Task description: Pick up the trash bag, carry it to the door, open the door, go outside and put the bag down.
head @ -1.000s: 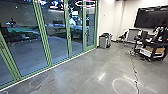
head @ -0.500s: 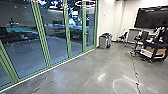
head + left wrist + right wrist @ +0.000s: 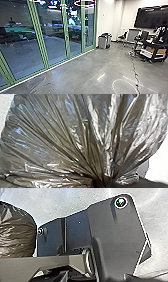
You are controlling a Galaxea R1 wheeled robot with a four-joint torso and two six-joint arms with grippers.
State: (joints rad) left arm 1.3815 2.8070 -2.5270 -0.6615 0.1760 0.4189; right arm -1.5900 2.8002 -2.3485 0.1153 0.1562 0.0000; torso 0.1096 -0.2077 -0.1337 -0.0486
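One trash bag (image 3: 62, 131) bulges, seemingly full; contents hidden

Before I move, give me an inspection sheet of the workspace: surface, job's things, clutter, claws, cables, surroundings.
Surface: smooth grey floor with bright reflections.
Job's things: dark trash bag, its plastic gathered into pleats close to the left wrist camera; green-framed glass panels run along the left of the head view, but I cannot tell which one opens.
Clutter: grey bin near the far end of the glass; loaded dark cart on the right.
Claws: whether either is open or shut, cannot tell.
Cables: one dark cable lying on the floor on the cart's side.
Surroundings: pale wall, large dark screen, paved ground beyond the glass.
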